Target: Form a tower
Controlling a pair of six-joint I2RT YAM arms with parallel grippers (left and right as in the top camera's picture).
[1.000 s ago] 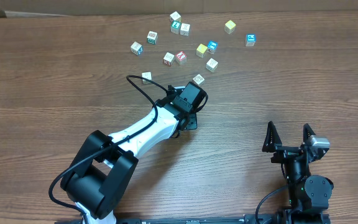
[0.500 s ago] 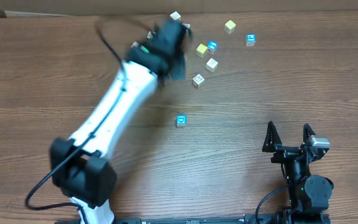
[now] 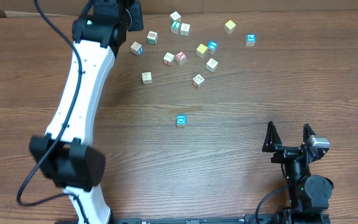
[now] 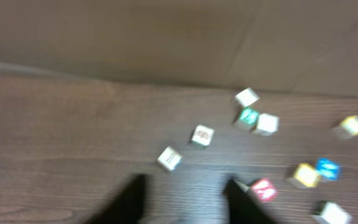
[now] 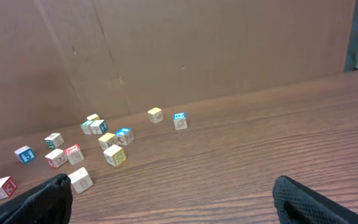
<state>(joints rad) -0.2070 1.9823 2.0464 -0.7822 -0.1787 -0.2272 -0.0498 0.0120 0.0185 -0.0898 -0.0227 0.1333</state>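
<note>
My left gripper (image 4: 185, 193) hung released. Its two dark fingers stood apart with only bare wood between them and gripped nothing. The wrist picture was blurred, so I could tell no more than that. I judged I held it spread so that it could come down over a cube.

Just ahead of the fingers lay a pale cube (image 4: 169, 158), turned cornerwise to them, with a second pale cube (image 4: 202, 135) just past it. Both belonged to the scatter of loose cubes (image 3: 197, 50), which lay on the far side of the lone teal-faced cube (image 3: 181, 121) and well apart from it. Seen from that lone cube, my left gripper was at the scatter's far left edge.

I saw no column standing, so the tower was not yet built. I took the lone teal-faced cube as its footing. It sat by itself on the open table (image 3: 260, 74), I judged so that a stack would have room and no neighbours to knock.

My right gripper (image 3: 288, 129) sat to the right of the lone cube and nearer my base. Its jaws were spread wide and empty, parked, I judged, out of the left arm's way.
</note>
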